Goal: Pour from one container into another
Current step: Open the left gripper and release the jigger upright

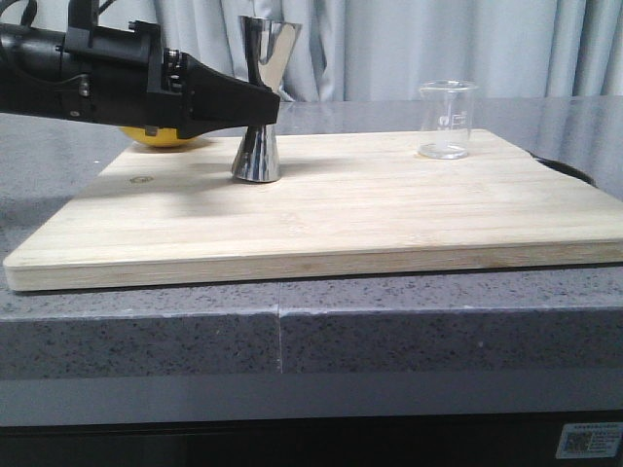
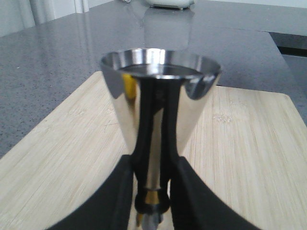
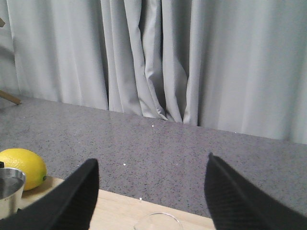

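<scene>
The steel jigger (image 1: 257, 154) stands upright on the wooden board (image 1: 370, 219), left of centre. My left gripper (image 1: 272, 104) reaches in from the left, shut on the jigger's narrow waist. The left wrist view shows the jigger (image 2: 160, 96) close up, its steel waist between my black fingers (image 2: 117, 191). The clear glass beaker (image 1: 448, 120) stands upright at the board's far right, apart from both grippers. My right gripper (image 3: 151, 159) is open and holds nothing. Only the beaker's rim (image 3: 158, 221) shows just below and between its fingertips.
A yellow lemon (image 1: 161, 137) lies behind the left arm at the board's far left corner, also visible as the lemon (image 3: 21, 166) beside the jigger's rim (image 3: 9, 189). Grey speckled counter (image 1: 58, 165) surrounds the board. Grey curtains (image 3: 192, 62) hang behind.
</scene>
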Robot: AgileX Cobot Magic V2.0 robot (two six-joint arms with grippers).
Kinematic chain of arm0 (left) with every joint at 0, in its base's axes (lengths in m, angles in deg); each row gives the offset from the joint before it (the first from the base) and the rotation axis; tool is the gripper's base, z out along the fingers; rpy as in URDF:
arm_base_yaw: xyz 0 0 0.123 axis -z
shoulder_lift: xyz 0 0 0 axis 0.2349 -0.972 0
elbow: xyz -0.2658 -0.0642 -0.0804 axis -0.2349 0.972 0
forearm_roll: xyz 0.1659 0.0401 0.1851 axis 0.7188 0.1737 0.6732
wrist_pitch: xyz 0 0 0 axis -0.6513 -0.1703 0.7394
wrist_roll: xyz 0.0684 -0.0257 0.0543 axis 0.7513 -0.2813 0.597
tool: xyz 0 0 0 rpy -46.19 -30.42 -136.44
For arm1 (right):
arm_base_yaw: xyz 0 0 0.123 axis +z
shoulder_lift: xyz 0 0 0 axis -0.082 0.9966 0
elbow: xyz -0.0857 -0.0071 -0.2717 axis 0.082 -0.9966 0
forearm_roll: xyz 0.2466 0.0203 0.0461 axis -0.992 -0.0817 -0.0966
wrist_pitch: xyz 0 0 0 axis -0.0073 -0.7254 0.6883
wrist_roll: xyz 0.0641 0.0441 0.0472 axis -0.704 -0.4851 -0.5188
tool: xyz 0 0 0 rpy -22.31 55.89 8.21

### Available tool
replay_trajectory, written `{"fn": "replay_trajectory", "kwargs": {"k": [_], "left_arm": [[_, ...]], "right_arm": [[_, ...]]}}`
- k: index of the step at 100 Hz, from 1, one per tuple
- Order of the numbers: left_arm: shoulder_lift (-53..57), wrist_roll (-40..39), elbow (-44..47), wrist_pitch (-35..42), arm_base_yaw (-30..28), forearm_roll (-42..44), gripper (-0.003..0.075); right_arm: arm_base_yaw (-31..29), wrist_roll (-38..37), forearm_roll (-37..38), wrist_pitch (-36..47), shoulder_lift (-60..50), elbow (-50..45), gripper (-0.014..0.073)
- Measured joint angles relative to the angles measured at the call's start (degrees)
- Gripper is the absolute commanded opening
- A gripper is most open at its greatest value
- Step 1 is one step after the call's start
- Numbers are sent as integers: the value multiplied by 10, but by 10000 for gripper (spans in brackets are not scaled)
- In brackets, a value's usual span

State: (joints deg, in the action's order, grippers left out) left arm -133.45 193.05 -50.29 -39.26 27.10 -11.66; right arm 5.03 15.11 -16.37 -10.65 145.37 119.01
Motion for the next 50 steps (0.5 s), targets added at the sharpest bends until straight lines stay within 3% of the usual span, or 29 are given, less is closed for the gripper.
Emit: {"fn": "replay_trajectory", "kwargs": {"k": [27,50], "left_arm": [[0,-1,0,0,0,0,172],[0,-7,0,0,0,0,174]], "right_arm": [[0,0,0,0,0,0,428],[0,0,0,0,0,0,428]]}}
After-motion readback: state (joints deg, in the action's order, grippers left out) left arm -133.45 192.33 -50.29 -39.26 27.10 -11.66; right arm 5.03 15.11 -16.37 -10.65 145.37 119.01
